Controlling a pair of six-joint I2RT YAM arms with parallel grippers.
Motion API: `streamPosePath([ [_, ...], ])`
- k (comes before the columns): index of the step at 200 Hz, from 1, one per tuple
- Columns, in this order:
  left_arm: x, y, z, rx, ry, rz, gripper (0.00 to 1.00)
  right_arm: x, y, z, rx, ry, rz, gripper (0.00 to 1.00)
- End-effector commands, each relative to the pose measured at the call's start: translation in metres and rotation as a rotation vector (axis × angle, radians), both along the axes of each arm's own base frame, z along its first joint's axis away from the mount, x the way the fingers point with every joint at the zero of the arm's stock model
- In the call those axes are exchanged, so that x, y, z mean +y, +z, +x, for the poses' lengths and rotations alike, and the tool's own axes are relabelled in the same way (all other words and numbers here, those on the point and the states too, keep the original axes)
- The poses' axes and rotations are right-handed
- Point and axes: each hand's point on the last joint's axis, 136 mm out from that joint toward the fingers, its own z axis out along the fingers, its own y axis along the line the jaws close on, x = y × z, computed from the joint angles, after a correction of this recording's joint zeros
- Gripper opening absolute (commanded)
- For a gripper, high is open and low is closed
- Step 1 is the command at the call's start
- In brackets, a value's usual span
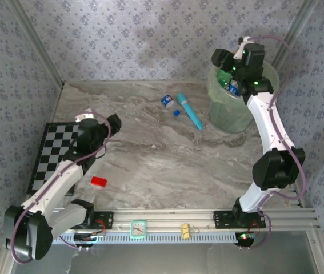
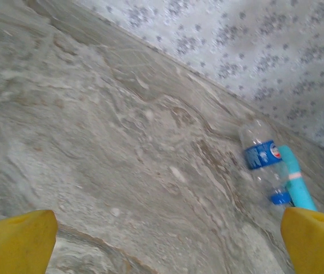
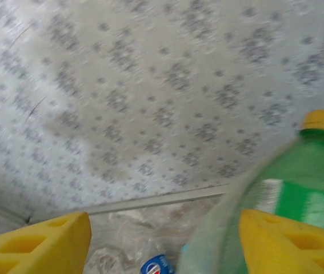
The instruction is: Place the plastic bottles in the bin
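right gripper (image 3: 164, 228): jaws apart, empty, over bin (image 1: 226, 117) at tabletop's far right corner.
green bottle (image 3: 299, 197): looks inside the bin; lift straight up, clear of the rim.
left gripper (image 2: 167, 234): wide open, empty.
clear bottle (image 2: 260, 154): far-centre, beside teal tube (image 2: 296, 185); grab the body only.

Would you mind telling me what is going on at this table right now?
The robot is putting plastic bottles into the round translucent pale green bin at the far right. The right gripper hangs over its rim, jaws apart with nothing between them; a green bottle with a yellow cap shows behind the rim. The left gripper hovers open above the marbled table, facing a clear blue-labelled bottle lying beside a slim teal tube.
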Motion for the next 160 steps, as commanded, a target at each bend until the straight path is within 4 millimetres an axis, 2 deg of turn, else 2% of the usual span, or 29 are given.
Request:
streamPosePath([
  [1, 0.023, 0.004, -0.004, 0.002, 0.068, 0.022, 1.0, 0.046, -0.023, -0.017, 0.061, 0.134, -0.077, 0.71],
  [30, 0.044, -0.005, -0.007, 0.025, 0.133, -0.001, 1.0, 0.095, -0.059, -0.024, 0.143, 0.236, -0.139, 0.72],
  [77, 0.061, -0.022, -0.013, 0.068, 0.178, -0.049, 1.0, 0.146, -0.129, -0.016, 0.29, 0.315, -0.262, 0.73],
  [120, 0.072, -0.031, -0.023, 0.077, 0.203, -0.066, 1.0, 0.17, -0.183, 0.004, 0.389, 0.355, -0.402, 0.74],
  [134, 0.074, -0.032, -0.025, 0.073, 0.206, -0.074, 1.0, 0.169, -0.204, 0.01, 0.441, 0.356, -0.458, 0.74],
  [160, 0.071, -0.032, -0.024, 0.063, 0.184, -0.079, 1.0, 0.164, -0.226, 0.028, 0.477, 0.343, -0.55, 0.77],
])
